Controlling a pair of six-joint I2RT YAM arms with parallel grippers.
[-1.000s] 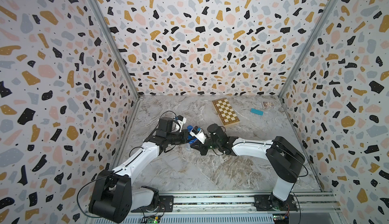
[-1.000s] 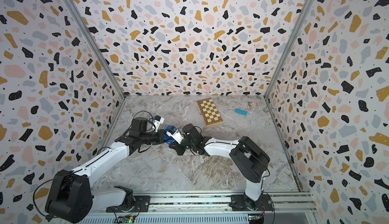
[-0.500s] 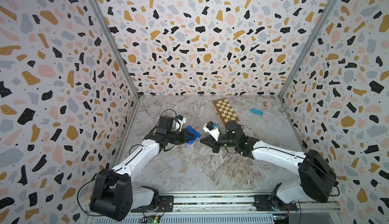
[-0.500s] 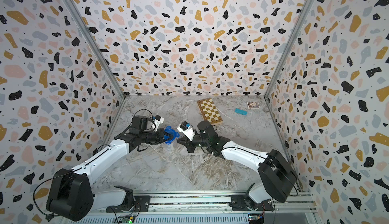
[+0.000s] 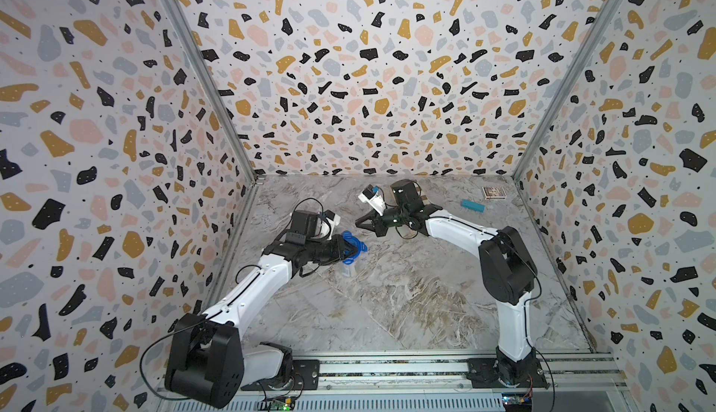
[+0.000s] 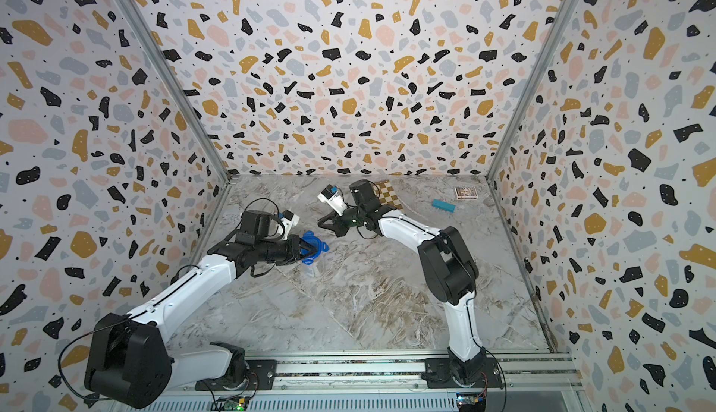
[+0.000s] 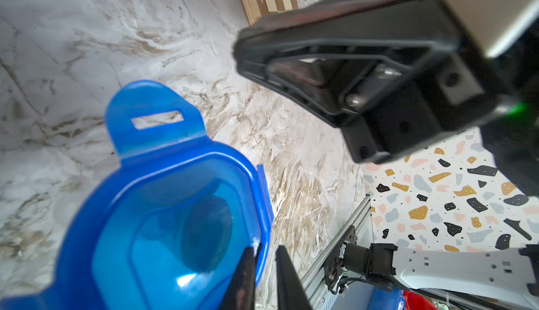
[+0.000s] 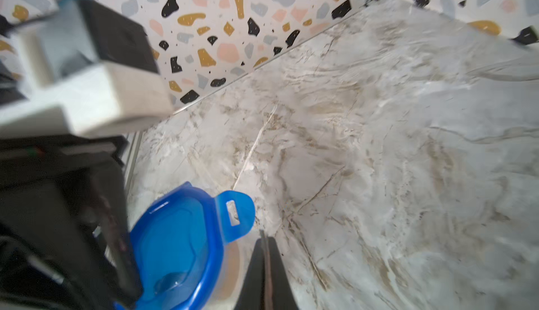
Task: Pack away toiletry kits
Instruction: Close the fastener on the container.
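Just off the table's centre toward 10 o'clock (12 o'clock is the back wall, 6 o'clock the arms' rail), the clear tub [image 5: 347, 270] appears to stand on the marbled table [image 5: 387, 313] with its blue lid [image 5: 354, 246] uppermost. Left gripper [image 7: 266, 253]: jaws narrowly apart, with the lid's rim against one finger [image 7: 246, 273] and bare table showing in the gap, so nothing is clamped. Right gripper [image 5: 359, 223]: jaws pressed together and empty, near the lid at its 12 o'clock without touching, tips pointing toward 9 o'clock. Orientation: the tub's long axis is judged near vertical, mouth up, though its clear wall is faint. The lid looks about as broad as long, so no long axis can be named. Its tabs [image 7: 154, 119] splay outward unlatched, one toward 3 o'clock and another toward 6 o'clock. A dark round form shows through the lid but cannot be identified. Hazards: with the tabs unlatched the lid probably only rests in place, so a finger dragging on the rim as the left arm draws away could lift it off or tip the light tub. Both grippers crowd one small spot, so a careless move could knock them together or topple the tub.
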